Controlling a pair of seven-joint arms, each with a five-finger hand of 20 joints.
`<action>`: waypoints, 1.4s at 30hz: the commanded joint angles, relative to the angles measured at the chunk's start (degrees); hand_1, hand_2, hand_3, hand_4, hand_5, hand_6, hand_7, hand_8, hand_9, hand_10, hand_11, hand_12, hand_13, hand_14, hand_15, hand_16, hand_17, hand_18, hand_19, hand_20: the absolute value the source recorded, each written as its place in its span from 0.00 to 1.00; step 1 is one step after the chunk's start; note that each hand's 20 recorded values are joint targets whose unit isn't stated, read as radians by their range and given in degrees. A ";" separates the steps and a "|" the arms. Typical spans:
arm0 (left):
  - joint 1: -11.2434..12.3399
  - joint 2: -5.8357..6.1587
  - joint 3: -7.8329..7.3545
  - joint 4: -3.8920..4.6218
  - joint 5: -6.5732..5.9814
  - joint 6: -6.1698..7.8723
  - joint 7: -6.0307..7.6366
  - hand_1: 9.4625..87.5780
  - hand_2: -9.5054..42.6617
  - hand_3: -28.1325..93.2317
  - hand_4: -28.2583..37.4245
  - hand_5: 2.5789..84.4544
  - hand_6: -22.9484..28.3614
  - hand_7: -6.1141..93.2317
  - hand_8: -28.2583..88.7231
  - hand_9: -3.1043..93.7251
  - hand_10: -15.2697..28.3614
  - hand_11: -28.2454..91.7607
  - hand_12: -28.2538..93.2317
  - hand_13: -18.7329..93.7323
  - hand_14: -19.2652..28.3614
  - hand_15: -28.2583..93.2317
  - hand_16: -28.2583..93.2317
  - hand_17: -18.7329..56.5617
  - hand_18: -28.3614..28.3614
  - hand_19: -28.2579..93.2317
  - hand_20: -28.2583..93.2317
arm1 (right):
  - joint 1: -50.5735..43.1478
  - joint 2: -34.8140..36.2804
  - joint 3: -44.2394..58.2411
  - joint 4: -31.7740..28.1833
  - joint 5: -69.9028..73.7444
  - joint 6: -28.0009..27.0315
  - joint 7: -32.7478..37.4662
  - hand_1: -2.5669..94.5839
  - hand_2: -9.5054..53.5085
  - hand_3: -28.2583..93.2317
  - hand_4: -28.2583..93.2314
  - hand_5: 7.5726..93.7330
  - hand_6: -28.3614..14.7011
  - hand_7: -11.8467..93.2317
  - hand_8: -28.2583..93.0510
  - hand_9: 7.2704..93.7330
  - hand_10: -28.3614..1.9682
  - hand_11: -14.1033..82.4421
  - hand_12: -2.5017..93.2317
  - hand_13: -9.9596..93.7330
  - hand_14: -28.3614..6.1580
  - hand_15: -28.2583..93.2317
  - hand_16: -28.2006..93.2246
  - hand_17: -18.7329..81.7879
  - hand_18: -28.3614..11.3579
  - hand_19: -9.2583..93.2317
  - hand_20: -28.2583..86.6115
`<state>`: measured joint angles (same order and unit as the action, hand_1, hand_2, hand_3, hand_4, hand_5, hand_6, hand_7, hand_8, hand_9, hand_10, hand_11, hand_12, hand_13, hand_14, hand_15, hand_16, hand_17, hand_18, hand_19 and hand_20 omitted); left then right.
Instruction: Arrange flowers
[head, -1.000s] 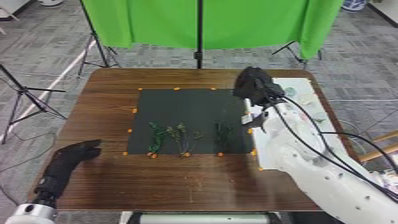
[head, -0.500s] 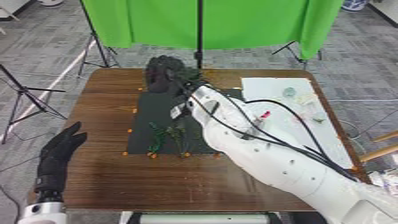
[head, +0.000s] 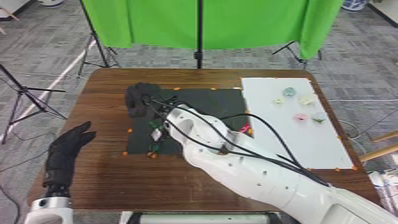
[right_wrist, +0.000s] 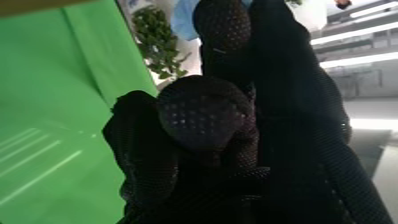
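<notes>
Left hand (head: 64, 150): fingers opened, placed aside, probably for giving room | right hand (head: 142, 99): grip cannot be told; placed over mat (head: 206, 95), likely for arranging | flowers (head: 299, 117): spaced on sheet (head: 289, 145), seemingly for easy picking

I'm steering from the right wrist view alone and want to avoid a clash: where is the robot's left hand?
Observer: The left hand is by the left edge of the table.
Operator: And what is under my right hand?
Observer: In the head view it is over the far left corner of the dark mat.
Operator: Where would I find a pink flower?
Observer: A pink flower lies on the white sheet, right of the mat.
</notes>
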<state>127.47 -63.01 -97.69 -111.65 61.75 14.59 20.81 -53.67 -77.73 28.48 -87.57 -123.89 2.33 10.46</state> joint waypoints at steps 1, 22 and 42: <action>-1.20 0.50 0.75 1.08 0.40 -2.05 -0.59 0.15 0.54 0.82 0.00 0.52 0.55 0.23 0.17 0.52 0.71 0.44 0.32 0.50 0.76 0.38 0.22 0.41 0.68 0.28 0.39 | -2.05 -0.99 -0.81 1.42 -1.47 -0.27 0.99 0.86 0.16 0.32 0.32 0.73 0.58 0.34 0.32 0.86 0.60 0.38 0.37 0.94 0.85 0.72 0.55 0.80 0.46 1.00 0.76; -1.18 0.07 -0.99 2.10 4.52 -8.13 1.18 0.32 0.00 0.79 0.14 0.42 0.52 0.24 0.16 0.46 0.66 0.45 0.33 0.47 0.75 0.37 0.24 0.36 0.70 0.26 0.38 | -2.94 -0.66 -1.50 1.67 -0.64 -3.08 2.41 0.82 0.21 0.29 0.33 0.69 0.57 0.27 0.32 0.85 0.50 0.36 0.25 0.95 0.82 0.70 0.55 0.80 0.45 1.00 0.75; 0.36 -0.79 -2.32 1.48 6.31 -9.54 0.91 0.32 0.00 0.73 0.03 0.42 0.51 0.23 0.16 0.45 0.65 0.44 0.33 0.47 0.74 0.36 0.24 0.35 0.71 0.25 0.38 | -2.64 0.91 -1.78 1.63 -6.31 -5.67 0.62 0.77 0.11 0.33 0.30 0.66 0.61 0.25 0.27 0.89 0.49 0.33 0.22 0.99 0.81 0.66 0.55 0.83 0.42 1.00 0.72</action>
<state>126.18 -62.98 -99.38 -110.02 66.89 5.82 21.95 -56.68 -77.75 27.03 -85.71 -127.13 -2.80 12.06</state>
